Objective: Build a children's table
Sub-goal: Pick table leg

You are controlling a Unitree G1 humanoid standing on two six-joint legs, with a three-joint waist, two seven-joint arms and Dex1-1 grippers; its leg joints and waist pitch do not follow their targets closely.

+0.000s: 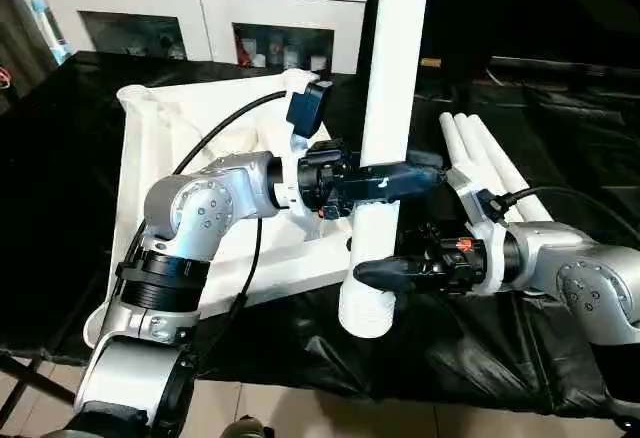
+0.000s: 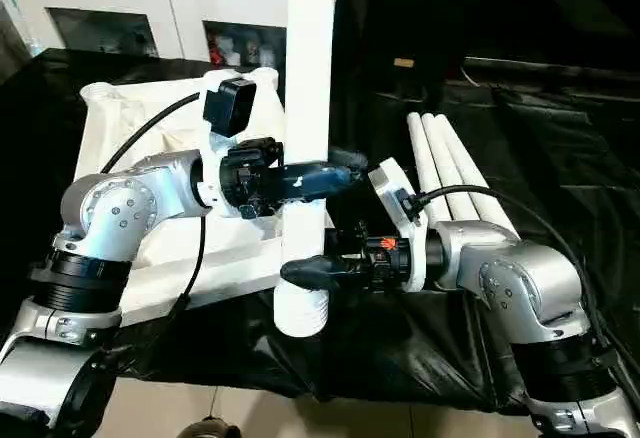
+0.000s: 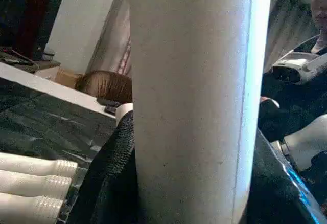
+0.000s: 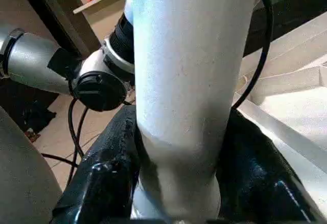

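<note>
A long white tube leg (image 1: 392,108) of the children's table stands upright over the black cloth, its ribbed end (image 1: 367,318) hanging near the front edge. My left gripper (image 1: 398,180) is shut on the leg at mid-height, fingers on either side (image 3: 194,106). Lower down, my right gripper (image 1: 372,276) clasps the same leg from the right, its black fingers (image 4: 107,168) pressed against both sides. The white table top (image 1: 150,158) lies upside down behind my left arm, ribbed underside up. Three more legs (image 1: 490,163) lie side by side at the right.
A black cloth (image 1: 560,108) covers the work surface. A white cabinet (image 1: 200,3) with glass doors stands behind it. The floor (image 1: 330,413) shows beyond the cloth's front edge. Part of a person (image 3: 318,14) shows in the left wrist view.
</note>
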